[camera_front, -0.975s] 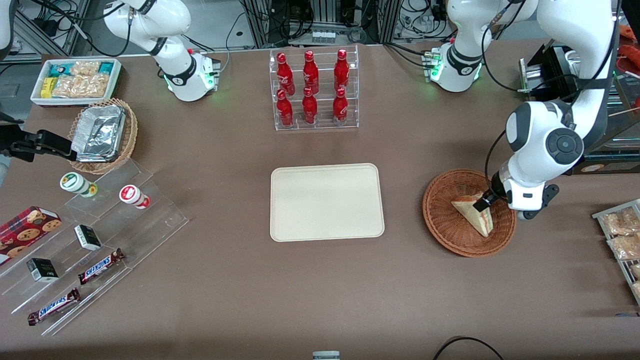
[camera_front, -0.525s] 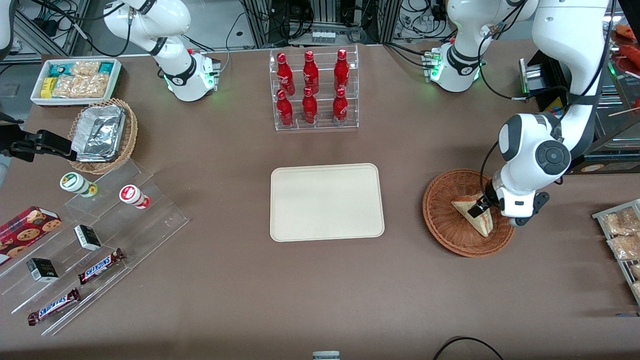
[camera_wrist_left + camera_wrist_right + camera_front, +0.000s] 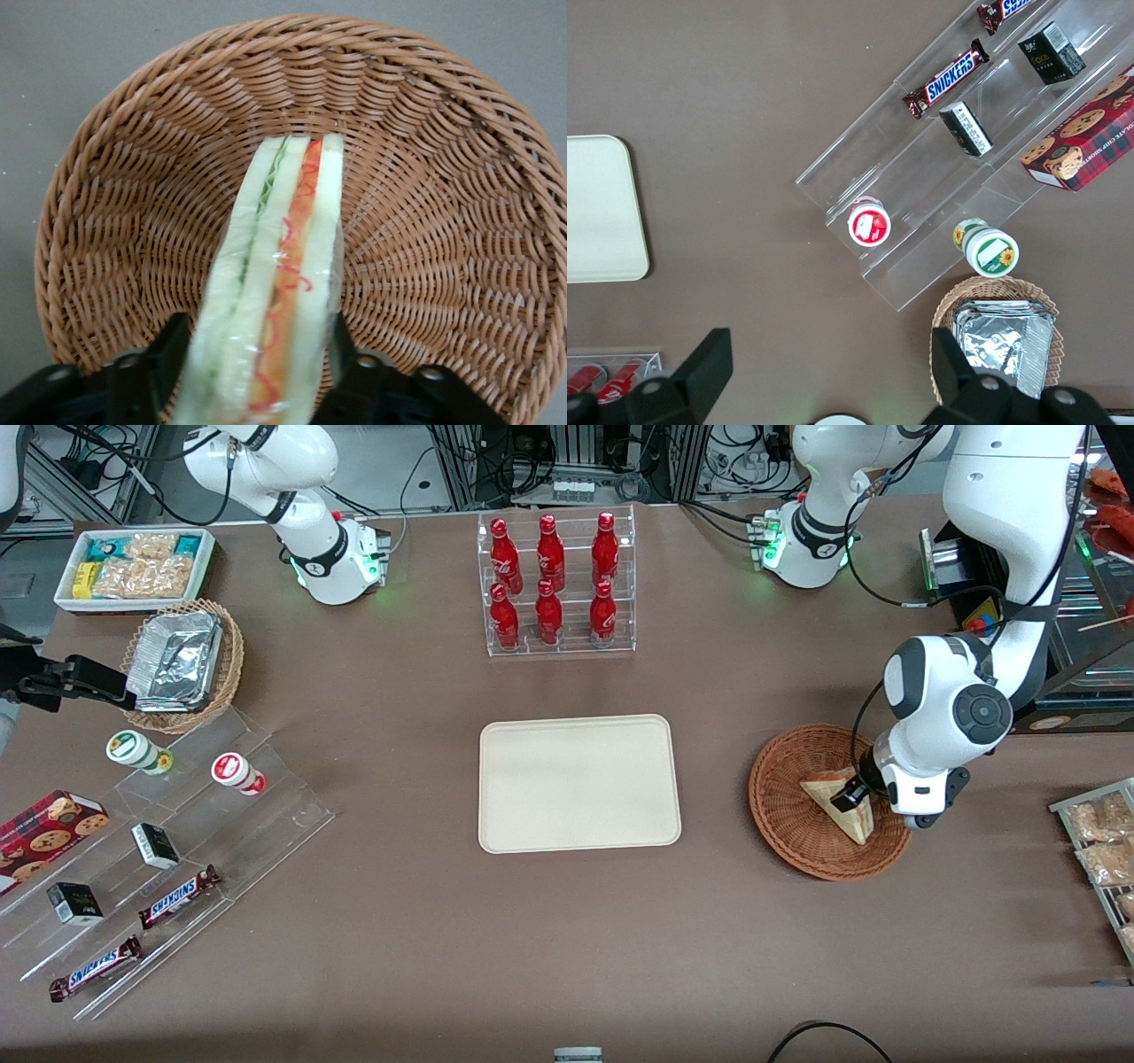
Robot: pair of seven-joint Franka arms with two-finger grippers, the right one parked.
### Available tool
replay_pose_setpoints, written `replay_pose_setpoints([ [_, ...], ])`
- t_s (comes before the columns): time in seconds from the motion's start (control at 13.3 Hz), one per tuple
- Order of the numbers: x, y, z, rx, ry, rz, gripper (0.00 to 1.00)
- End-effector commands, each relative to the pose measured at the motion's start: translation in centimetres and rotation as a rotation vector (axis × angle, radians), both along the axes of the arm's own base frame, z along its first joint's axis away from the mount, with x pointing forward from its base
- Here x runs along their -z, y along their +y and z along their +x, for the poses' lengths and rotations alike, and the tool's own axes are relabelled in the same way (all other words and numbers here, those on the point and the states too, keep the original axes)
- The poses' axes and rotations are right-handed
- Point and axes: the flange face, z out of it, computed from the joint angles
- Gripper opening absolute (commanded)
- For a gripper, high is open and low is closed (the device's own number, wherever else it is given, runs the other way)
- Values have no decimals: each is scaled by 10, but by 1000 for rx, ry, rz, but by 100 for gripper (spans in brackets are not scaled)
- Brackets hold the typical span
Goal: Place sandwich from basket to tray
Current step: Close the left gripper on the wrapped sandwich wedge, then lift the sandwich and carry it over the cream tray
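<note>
From the front I see the gripper down in the basket on the sandwich, with the tray well apart on the surface. Through the wrist camera, both fingers press the sandwich's sides, closed on it inside the basket.

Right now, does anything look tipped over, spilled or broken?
Nothing looks spilled or broken. The wrapped triangular sandwich stands on edge in the round reddish-brown wicker basket, with the tool down around it, one finger on each side. The flat cream tray lies square, nothing on it.
</note>
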Motion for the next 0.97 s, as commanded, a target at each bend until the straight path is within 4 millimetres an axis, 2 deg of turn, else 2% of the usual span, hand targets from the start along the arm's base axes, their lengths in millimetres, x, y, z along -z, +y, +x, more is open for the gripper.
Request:
replay_pose_setpoints([
  [0.0,-21,0,8,-6,20,-14,0],
  [0.22,-47,0,26,-7,34,-18,0],
  [0.3,-62,0,34,-3,36,-19,0],
  [0.53,-97,-22,49,165,56,-34,0],
  [0.67,-105,-63,53,268,50,-45,0],
  [0.9,-98,-130,46,458,68,-66,0],
])
